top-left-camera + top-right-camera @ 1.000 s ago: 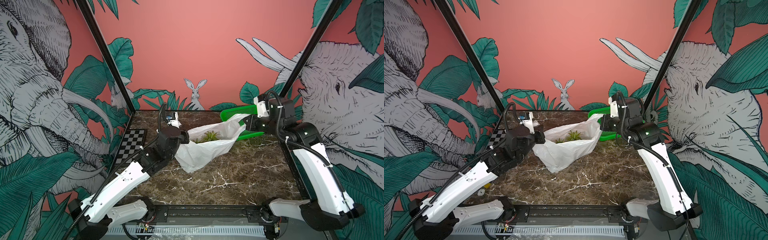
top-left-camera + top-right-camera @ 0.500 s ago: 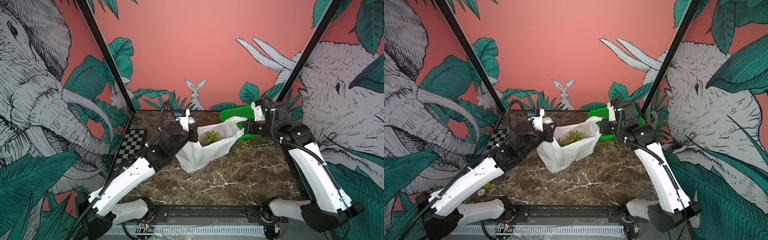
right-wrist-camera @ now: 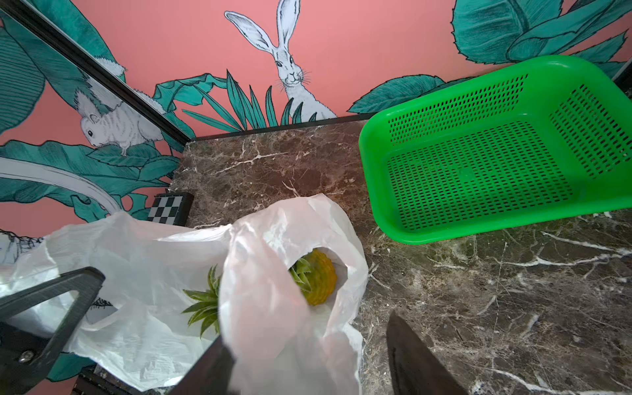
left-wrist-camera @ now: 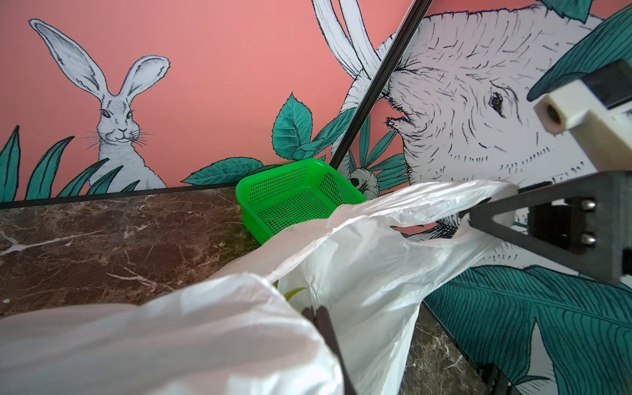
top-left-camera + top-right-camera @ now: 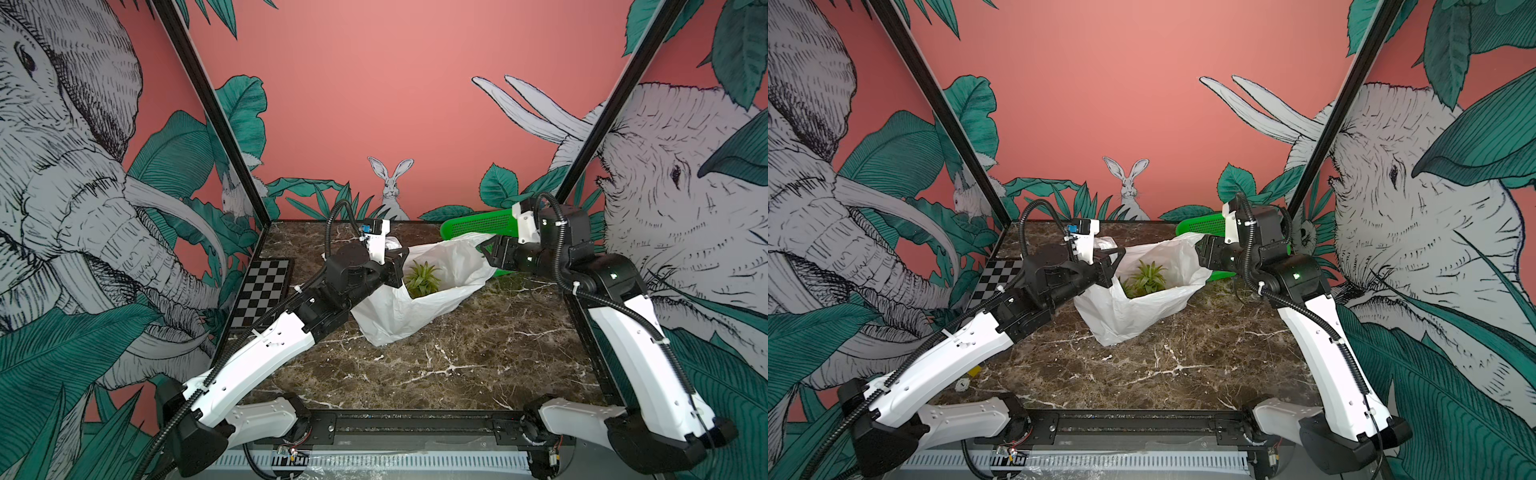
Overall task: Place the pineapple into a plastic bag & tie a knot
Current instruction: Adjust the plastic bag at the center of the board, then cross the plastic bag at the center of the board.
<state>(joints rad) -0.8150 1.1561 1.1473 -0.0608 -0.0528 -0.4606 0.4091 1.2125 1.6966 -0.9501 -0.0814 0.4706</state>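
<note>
**Pineapple in the bag, mouth held wide between two grippers**

In front of the plastic bag [image 5: 415, 309], nearest the camera, lies the marble tabletop [image 5: 457, 365]. It is dark brown, polished and veined in white. The bag sits mid-table, made of thin, white, half-clear film crumpled into sharp creases. Its closed bottom corner rests on the stone toward the front, and its mouth gapes upward and away.

Inside the bag is the pineapple [image 5: 422, 279]. In both top views only its spiky green crown shows through the mouth. The right wrist view also catches the ridged yellow body [image 3: 319, 280] through a handle loop.

At the bag's left edge the left gripper [image 5: 398, 269] is pinched closed on a gathered bunch of the film. In the left wrist view that film billows smooth and rounded over a dark finger.

At the bag's right edge the right gripper [image 5: 490, 254] has its jaws parted. In the right wrist view its two flat, matte black fingers [image 3: 415, 355] stand well apart. A loop handle of the bag lies against one finger, and the other is over bare marble. The two handles are apart, one at each gripper, untied.

Just beyond the bag's right edge stands the basket [image 5: 478, 222], bright green moulded plastic. It is rectangular with rounded corners, and its walls and floor are pierced by rows of small slots.

Off the bag's left side, well apart, a flat black-and-white checkerboard [image 5: 264, 291] lies at the table's edge.

Farthest beyond the bag rises the smooth salmon-pink wall [image 5: 395, 104], printed with an ink-drawn white rabbit [image 5: 390, 187] among teal leaves.
</note>
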